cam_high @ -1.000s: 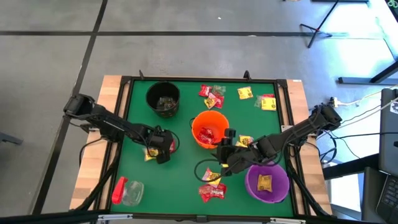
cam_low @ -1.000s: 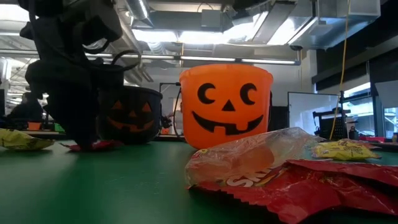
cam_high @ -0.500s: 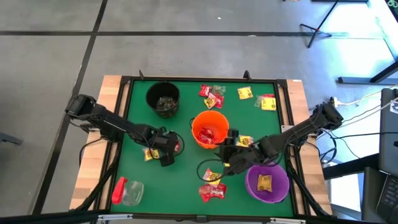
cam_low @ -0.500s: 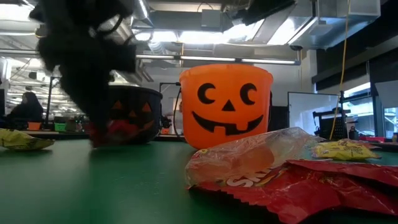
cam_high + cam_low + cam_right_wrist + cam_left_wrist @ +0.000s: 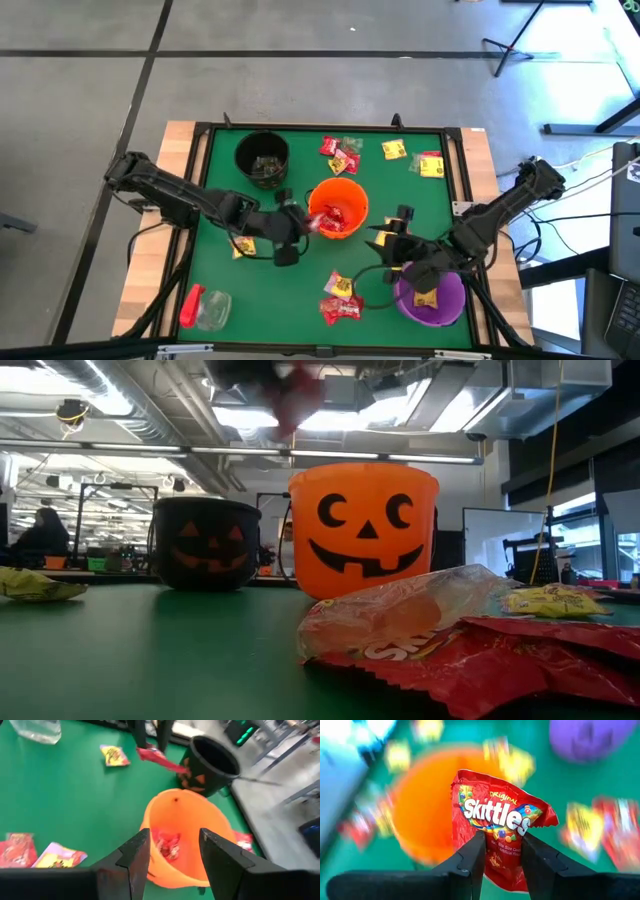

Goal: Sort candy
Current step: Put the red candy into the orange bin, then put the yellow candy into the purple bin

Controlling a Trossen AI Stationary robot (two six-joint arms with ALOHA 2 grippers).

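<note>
The left gripper point(image 5: 300, 222) now pinches a red Skittles packet point(image 5: 495, 825), lifted beside the orange bucket point(image 5: 340, 208). The right gripper point(image 5: 392, 232) now sits nearer the purple bucket point(image 5: 430, 298).

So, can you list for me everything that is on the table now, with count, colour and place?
Table: one, green top, wooden border.
Black bucket: one, top left in the high view.
Orange bucket: one, middle, red candy inside.
Purple bucket: one, bottom right, a yellow packet inside.
Jar: one, clear with red cap, lying at bottom left.
Loose candy: several, red and yellow, along the top, below the orange bucket, one by the left arm.
Red Skittles packet: one, in the air by the orange bucket.
Left gripper: shut on that packet.
Right gripper: open, empty, beside the purple bucket.
</note>
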